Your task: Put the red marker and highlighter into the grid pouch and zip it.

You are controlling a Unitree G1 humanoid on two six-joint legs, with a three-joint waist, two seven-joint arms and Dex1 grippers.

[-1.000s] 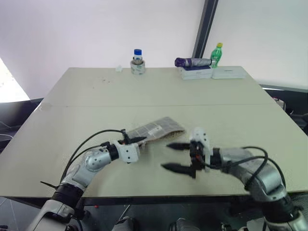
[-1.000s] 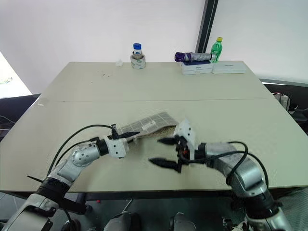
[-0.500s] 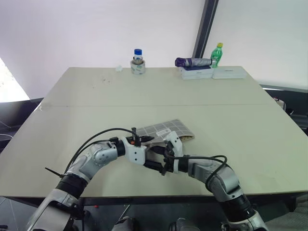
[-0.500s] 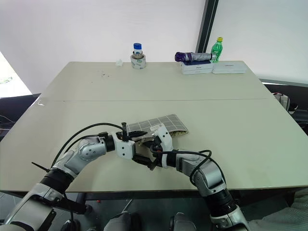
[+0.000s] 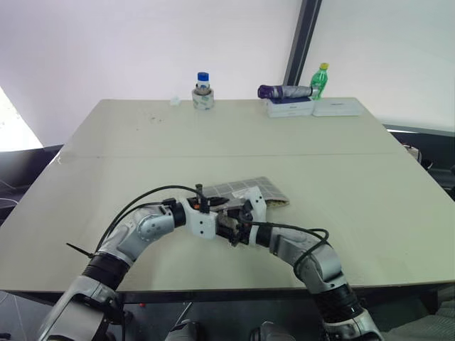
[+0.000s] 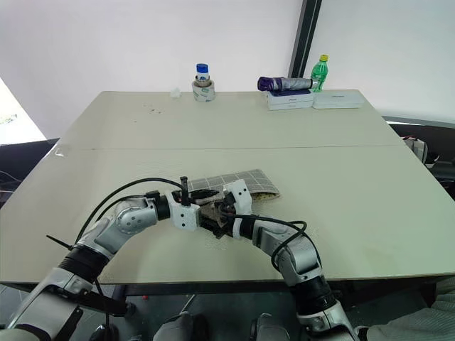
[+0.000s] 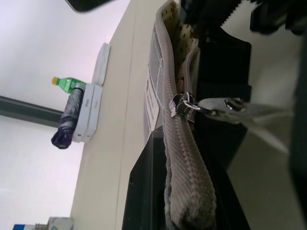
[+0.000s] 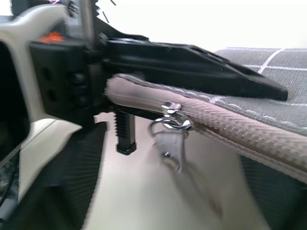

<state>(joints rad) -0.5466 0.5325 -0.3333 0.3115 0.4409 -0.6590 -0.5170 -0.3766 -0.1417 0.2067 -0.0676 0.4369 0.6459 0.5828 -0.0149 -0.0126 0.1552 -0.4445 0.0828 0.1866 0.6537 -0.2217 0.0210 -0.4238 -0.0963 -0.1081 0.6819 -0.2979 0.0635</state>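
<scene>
The left gripper is clamped on the near end of the grid pouch, pinching the fabric edge just behind the zip so that this end is lifted a little off the table. The rest of the grey, white-gridded pouch is held out in the air toward the table's middle. The zip pull hangs from the slider with a pale tab dangling below it, close to the pinched corner. Neither the red marker nor the highlighter is visible outside the pouch, so they are presumably already inside (the pouch hides its contents).

The right gripper sits just beside the left one, its black fingers straddling the dangling tab; they look part-way in, and I cannot tell whether they have the tab yet.

The risk, as I judge it, is a miss on that small, swinging tab: if the fingers meet beside it, a pull would drag nothing. A pull at an angle to the zip line could also jam the slider or tug the fabric out of the left pinch.

The table is a pale beige top with a seam across it. At its far edge stand a blue-capped jar, then a folded purple umbrella on white boxes and a green bottle, against a white wall.
</scene>
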